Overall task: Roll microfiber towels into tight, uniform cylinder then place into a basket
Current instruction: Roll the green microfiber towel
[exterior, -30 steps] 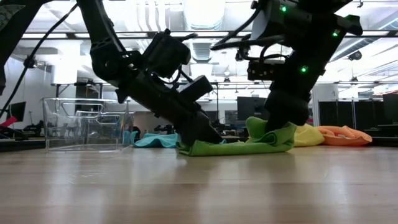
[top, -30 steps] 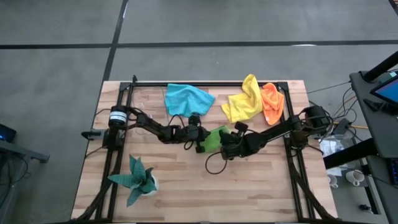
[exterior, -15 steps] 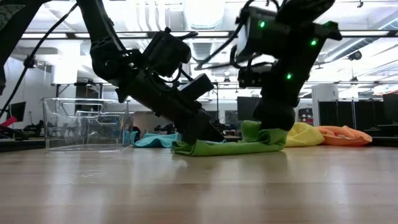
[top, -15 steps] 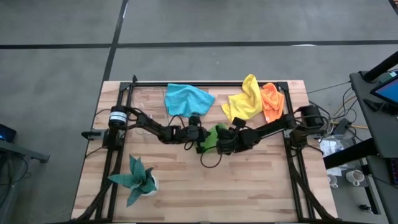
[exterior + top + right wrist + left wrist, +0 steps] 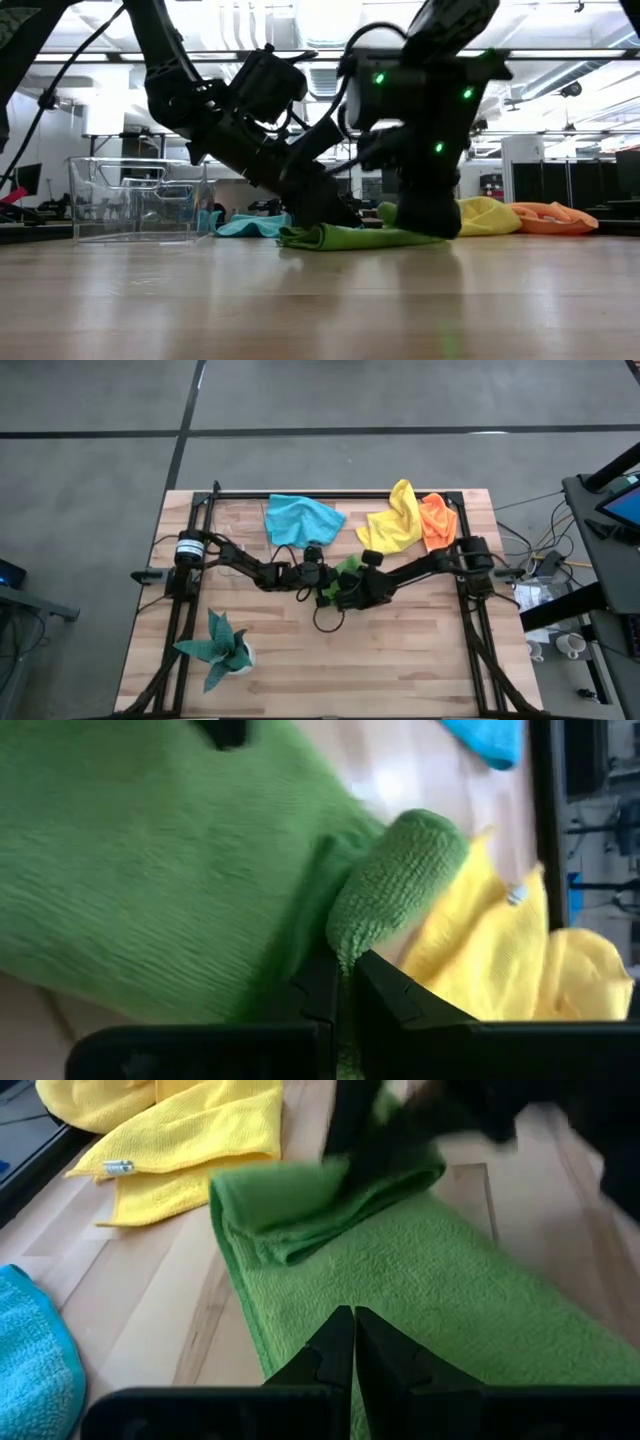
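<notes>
So the wooden table takes up most of the overhead shot, with a black metal frame running along its sides, and both dark arms reach in from the left and right edges to meet pretty much dead centre. The left gripper is pressed down on the near-left end of the lime green towel, fingers fully closed together with the cloth lying flat right under the tips; I can't honestly tell if it's pinching any fabric or just pinning it. The right gripper is also clamped tight, and its wrist view shows a rolled-over fold of the green towel nipped between its fingers, so it has hold of that edge. From table height the green towel lies low and flattish on the wood between the two arms, with one end bunched up under the right arm. The bright blue towel sits crumpled at the back of the table, just behind the left gripper. The yellow towel is at the back right, touching the orange towel beside it. The clear basket shows up in the low view off to the left, well apart from the green towel. A teal spiky plant in a white pot stands at the front left.
</notes>
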Controlling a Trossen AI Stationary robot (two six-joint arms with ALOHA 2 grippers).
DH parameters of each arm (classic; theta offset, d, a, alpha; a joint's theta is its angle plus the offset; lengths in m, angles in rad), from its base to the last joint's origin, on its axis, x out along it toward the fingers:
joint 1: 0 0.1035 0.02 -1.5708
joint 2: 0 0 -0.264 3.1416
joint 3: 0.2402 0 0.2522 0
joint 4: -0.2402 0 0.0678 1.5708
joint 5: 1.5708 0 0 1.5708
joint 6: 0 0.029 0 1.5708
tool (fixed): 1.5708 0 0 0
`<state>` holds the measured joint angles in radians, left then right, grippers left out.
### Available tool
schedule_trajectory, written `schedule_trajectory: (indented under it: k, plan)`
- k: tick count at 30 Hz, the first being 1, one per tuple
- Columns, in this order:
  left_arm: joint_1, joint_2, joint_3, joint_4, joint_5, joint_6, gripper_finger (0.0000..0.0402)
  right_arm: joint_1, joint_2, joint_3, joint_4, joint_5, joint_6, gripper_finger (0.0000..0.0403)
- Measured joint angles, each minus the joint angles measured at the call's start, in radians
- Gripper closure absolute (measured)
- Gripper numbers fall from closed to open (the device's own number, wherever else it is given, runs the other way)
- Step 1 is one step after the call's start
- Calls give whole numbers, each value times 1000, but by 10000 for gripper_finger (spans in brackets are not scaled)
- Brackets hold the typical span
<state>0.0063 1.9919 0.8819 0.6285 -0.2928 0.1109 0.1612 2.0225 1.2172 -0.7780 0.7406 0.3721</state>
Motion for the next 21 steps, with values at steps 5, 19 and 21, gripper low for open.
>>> schedule_trajectory:
  k: [5,19,21]
  plan:
    - [0,1,-1,-8,0,0,402,5,70,68,-16,1,-52,392]
    - [-1,-48,-12,-24,-80,85,402,21,41,83,14,-102,-85,351]
    - [0,-70,-17,-20,-116,115,402,23,39,83,22,-105,-86,338]
